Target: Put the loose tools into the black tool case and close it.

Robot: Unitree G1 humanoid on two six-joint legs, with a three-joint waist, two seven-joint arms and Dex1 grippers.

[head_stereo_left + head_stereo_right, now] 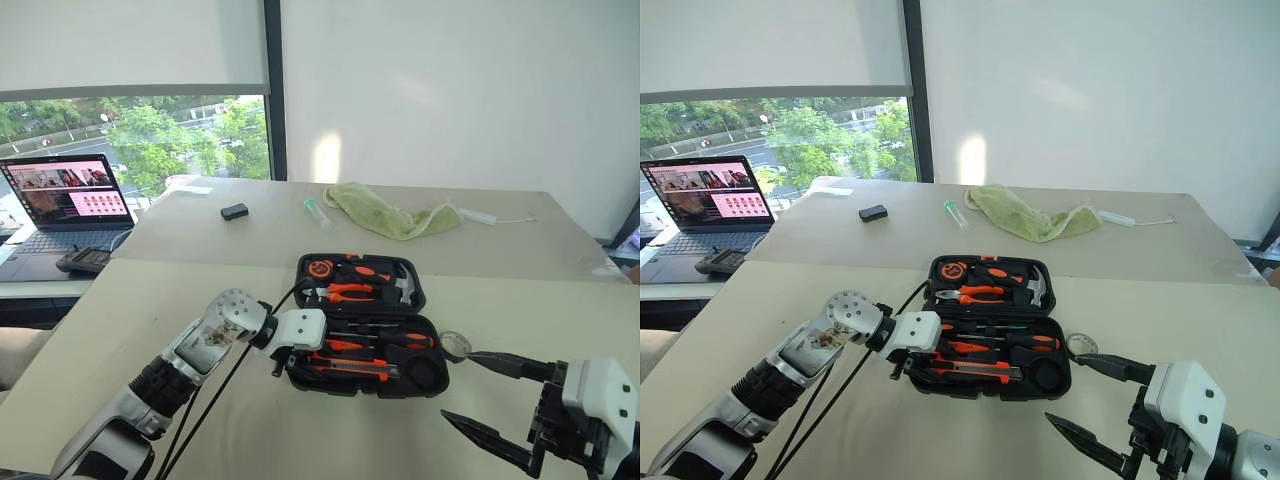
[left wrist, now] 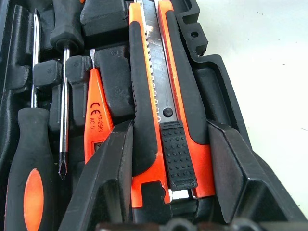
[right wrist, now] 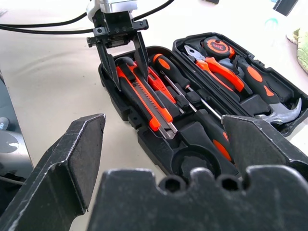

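The black tool case (image 1: 300,262) lies open in the middle of the table. Its near half holds two long screwdrivers (image 3: 169,68), a small orange screwdriver (image 2: 96,120) and the orange-black utility knife (image 2: 154,96), each in its slot. At the case's near-left end my left gripper (image 1: 285,362) points down, and its fingers (image 2: 110,168) press both sides of the knife. My right gripper (image 1: 458,385) hovers wide open in front of the case's right end, holding nothing. Near that end is a round recess (image 3: 192,161); no tape roll sits in it.
The far half of the case holds pliers (image 1: 350,292), a hammer (image 1: 404,285) and a tape measure (image 1: 319,268). A small clear round thing (image 1: 455,345) lies by the case's right edge. Farther back are a green cloth (image 1: 390,212), a black block (image 1: 234,211) and a laptop (image 1: 65,195).
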